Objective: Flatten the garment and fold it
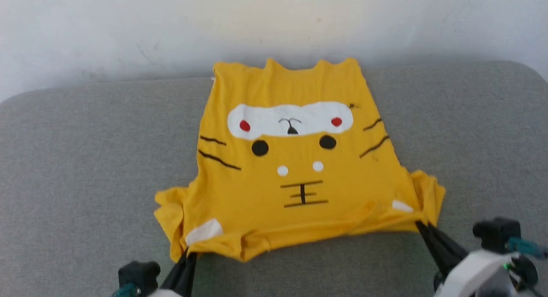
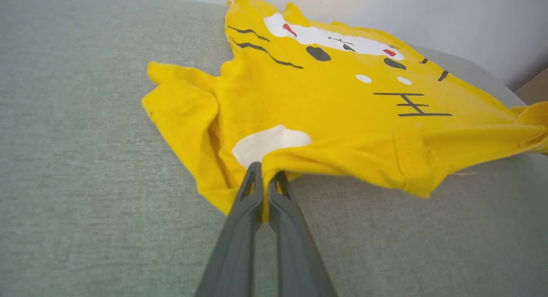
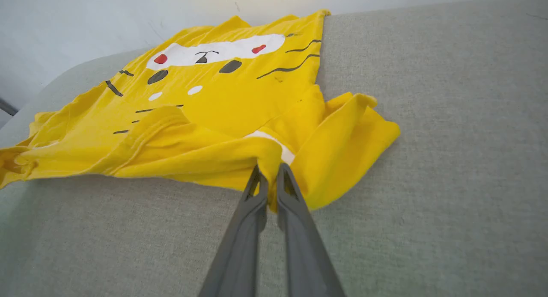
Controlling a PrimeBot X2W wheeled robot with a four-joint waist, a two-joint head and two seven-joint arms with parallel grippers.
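Observation:
The mustard-yellow garment (image 1: 295, 168) lies print up on the grey cushion (image 1: 85, 160), its cartoon face upside down to me and its hem toward the far wall. My left gripper (image 1: 187, 250) is shut on the near left shoulder, beside a white patch; the left wrist view shows the garment (image 2: 334, 108) and the left gripper (image 2: 267, 170) pinching a fold. My right gripper (image 1: 421, 224) is shut on the near right shoulder; the right wrist view has the garment (image 3: 214, 108) in the right gripper (image 3: 269, 170). Both sleeves are bunched, and the near edge is lifted and rumpled.
A white wall (image 1: 274, 23) rises right behind the cushion's far edge. Bare grey cushion spreads to the left and right (image 1: 479, 138) of the garment and along the near side.

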